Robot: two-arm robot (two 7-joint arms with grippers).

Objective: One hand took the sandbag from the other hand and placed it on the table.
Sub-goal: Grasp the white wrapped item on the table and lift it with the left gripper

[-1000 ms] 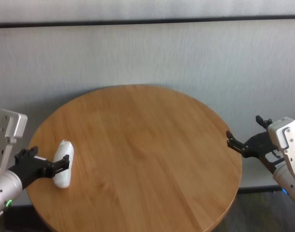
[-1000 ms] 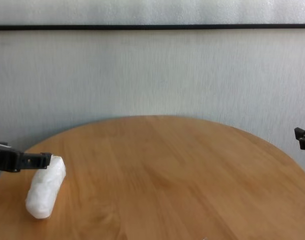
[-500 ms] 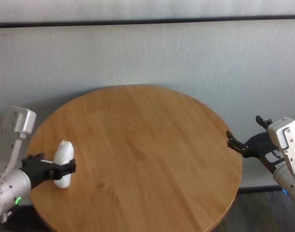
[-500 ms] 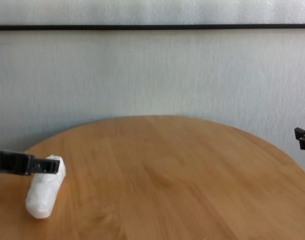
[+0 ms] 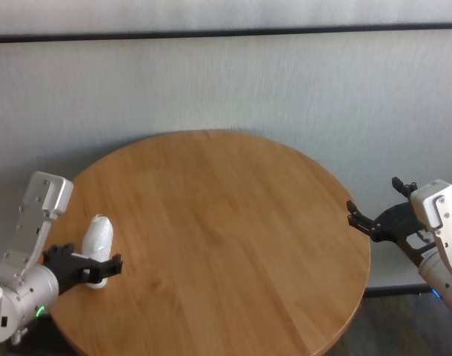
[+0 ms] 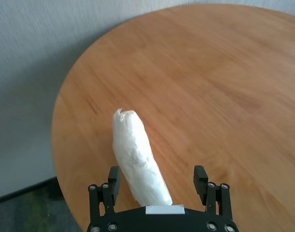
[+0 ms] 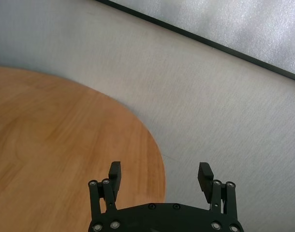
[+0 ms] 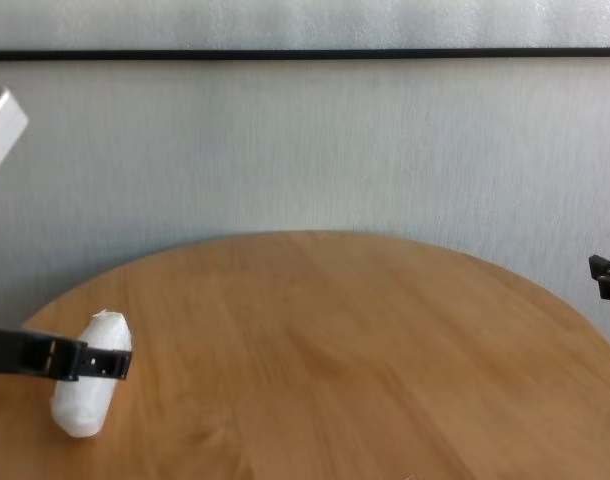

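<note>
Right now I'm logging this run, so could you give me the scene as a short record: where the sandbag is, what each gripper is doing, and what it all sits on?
sandbag: white, lying on the table near its left edge
table: round, light-brown wood
left gripper: open, fingers above the sandbag's near end, not closed on it
right gripper: open, holding nothing, off the table's right edge
wall: grey, behind the table

sandbag (image 5: 98,241) only obstacle on table (image 5: 226,237)
</note>
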